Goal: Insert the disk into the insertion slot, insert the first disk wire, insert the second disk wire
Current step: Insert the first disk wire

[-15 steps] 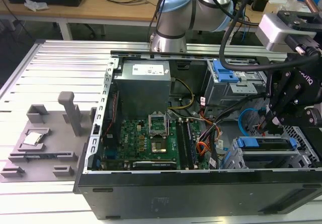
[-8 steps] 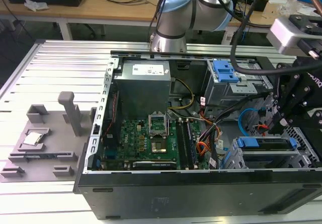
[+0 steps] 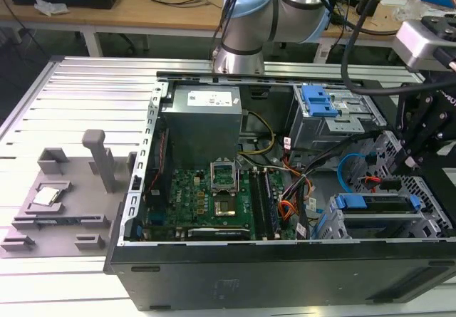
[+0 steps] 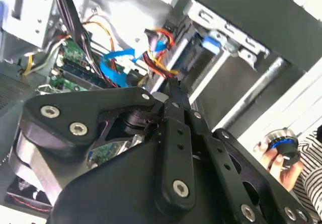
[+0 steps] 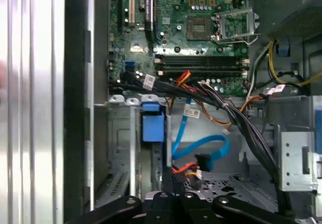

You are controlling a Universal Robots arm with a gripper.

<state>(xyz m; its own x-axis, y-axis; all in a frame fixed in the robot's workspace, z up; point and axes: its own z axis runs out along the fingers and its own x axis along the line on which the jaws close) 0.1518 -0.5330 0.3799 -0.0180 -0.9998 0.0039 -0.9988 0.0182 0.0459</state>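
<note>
Treating the first disk wire [image 5: 185, 169] as light, limp and easily kinked, so judging its small dark plug, not the thin strands, as the place to pinch. Lying loose just beside the second disk wire [image 5: 204, 148], near the disk [image 3: 377, 204] sitting in the insertion slot [image 3: 431, 217]. Reaching down into the open case [image 3: 214, 274] at the exterior view's right, tipping the wrist steeply downward, pointing the gripper [image 4: 172, 90] at that bundle, just short of it. Holding the jaws drawn together, seemingly on nothing.
</note>
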